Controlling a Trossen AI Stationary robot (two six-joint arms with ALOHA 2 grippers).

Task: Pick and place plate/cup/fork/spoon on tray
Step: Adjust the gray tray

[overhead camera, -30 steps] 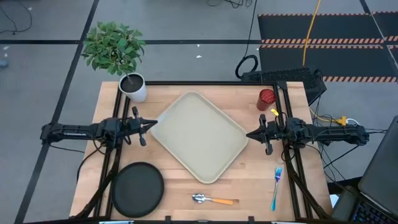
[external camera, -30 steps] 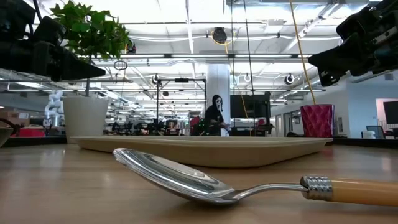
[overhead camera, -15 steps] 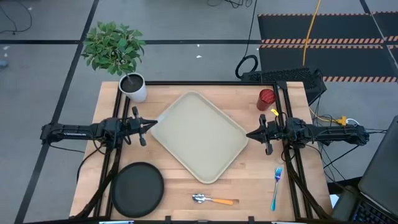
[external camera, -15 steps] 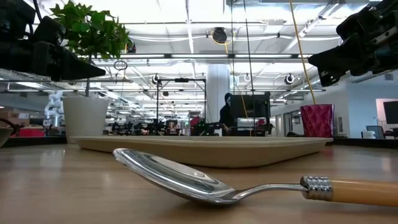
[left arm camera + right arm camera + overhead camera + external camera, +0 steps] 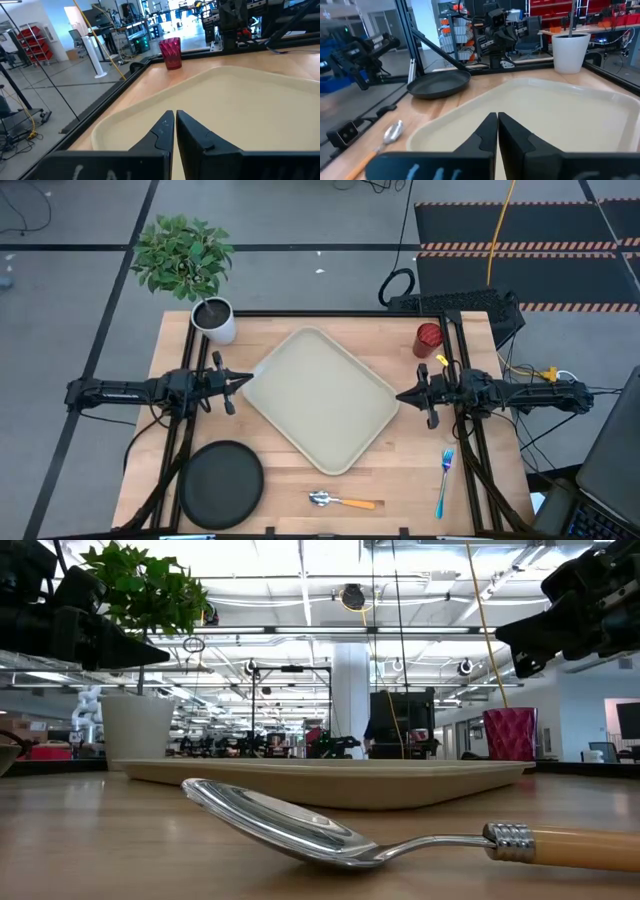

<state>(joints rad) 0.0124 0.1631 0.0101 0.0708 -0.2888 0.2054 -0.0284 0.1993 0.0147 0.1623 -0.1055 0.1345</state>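
**Holding both arms at the tray's edges, nothing picked**

Looking down, I have the left gripper hovering at the left corner of the tray, its two dark fingers pressed together with nothing between them. Near-left of it, at the table's near edge, lies the plate: round, matte black, with a raised rim. At the far left stands a white pot with a leafy green plant, well apart from the tray.

The tray is smooth cream plastic, rectangular with rounded corners and a low rim, and bare. It sits turned on the wooden table, its long axis running from far-left to near-right.

Near the table's front edge lies the spoon, its shiny metal bowl pointing left and its orange handle pointing right.

The cup, red and faceted, stands upright at the far right. The right gripper hovers at the tray's right corner, fingers likewise closed and empty. Near-right of it lies the fork, its pale tines pointing far and its blue handle running toward the near edge.
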